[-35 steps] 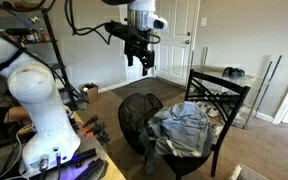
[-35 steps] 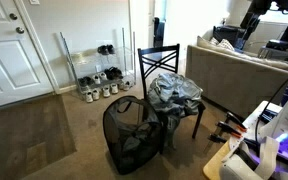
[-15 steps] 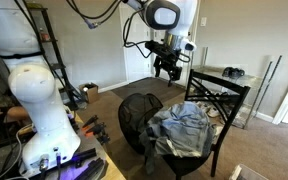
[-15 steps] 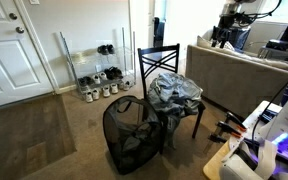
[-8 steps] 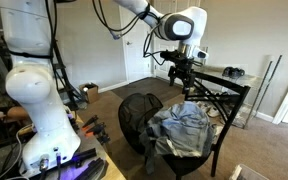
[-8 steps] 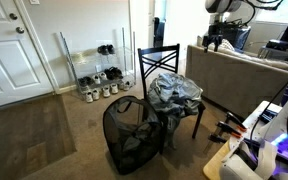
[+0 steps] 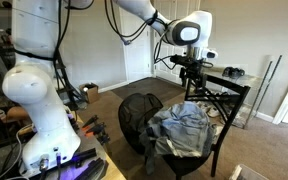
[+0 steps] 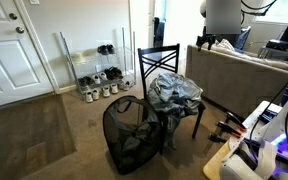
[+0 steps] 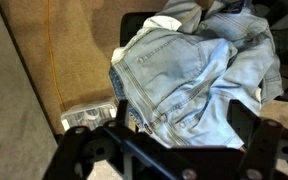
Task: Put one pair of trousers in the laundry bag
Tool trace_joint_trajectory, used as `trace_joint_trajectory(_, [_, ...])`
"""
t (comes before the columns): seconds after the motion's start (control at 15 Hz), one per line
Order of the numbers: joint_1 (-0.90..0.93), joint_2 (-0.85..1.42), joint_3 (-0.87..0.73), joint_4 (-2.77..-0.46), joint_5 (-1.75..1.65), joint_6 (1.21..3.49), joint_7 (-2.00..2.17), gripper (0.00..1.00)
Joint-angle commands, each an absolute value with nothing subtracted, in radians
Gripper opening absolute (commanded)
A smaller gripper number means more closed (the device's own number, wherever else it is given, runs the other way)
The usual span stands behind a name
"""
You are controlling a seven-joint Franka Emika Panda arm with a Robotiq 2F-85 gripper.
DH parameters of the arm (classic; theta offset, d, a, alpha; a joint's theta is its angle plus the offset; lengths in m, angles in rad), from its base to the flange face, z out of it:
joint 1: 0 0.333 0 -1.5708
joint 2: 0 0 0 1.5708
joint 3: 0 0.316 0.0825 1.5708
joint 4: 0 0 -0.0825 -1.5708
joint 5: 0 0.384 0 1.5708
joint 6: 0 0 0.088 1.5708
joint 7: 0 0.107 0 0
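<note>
A pile of light blue denim trousers lies on the seat of a black metal chair; it shows in both exterior views and fills the wrist view. A black mesh laundry bag stands on the carpet beside the chair, also visible in an exterior view. My gripper hangs in the air above the chair and trousers, touching neither. In the wrist view the gripper has its two dark fingers spread wide with nothing between them.
A white door and a shoe rack stand behind the chair. A sofa is beside it. The robot base and a cluttered bench are in the foreground.
The arm has swung from near the door across to a spot above the chair and come lower. The gripper stays open. Trousers and bag have not moved.
</note>
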State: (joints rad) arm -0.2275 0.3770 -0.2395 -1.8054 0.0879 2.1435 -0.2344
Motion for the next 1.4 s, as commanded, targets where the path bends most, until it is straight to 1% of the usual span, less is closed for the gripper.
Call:
trace_joint_trajectory(0.0, [-0.31, 0.382, -0.149, -1.774, 0.217, 2.11, -0.367, 1.0])
trace_joint_trajectory(0.07, [-0.325, 0.374, -0.131, -1.778, 0.252, 2.101, -0.41, 1.0])
trace_joint_trajectory(0.13, [-0.29, 0.387, -0.161, -1.782, 0.178, 2.132, -0.315, 1.0])
trace_joint_trajectory(0.6, [-0.314, 0.388, -0.14, -1.77, 0.219, 2.114, -0.349, 1.0])
trace_joint_trajectory(0.73, [-0.3, 0.431, -0.146, -1.734, 0.195, 2.129, -0.304, 1.0])
trace_joint_trajectory(1.33, [-0.25, 0.81, -0.136, -1.377, 0.122, 2.093, -0.089, 1.0])
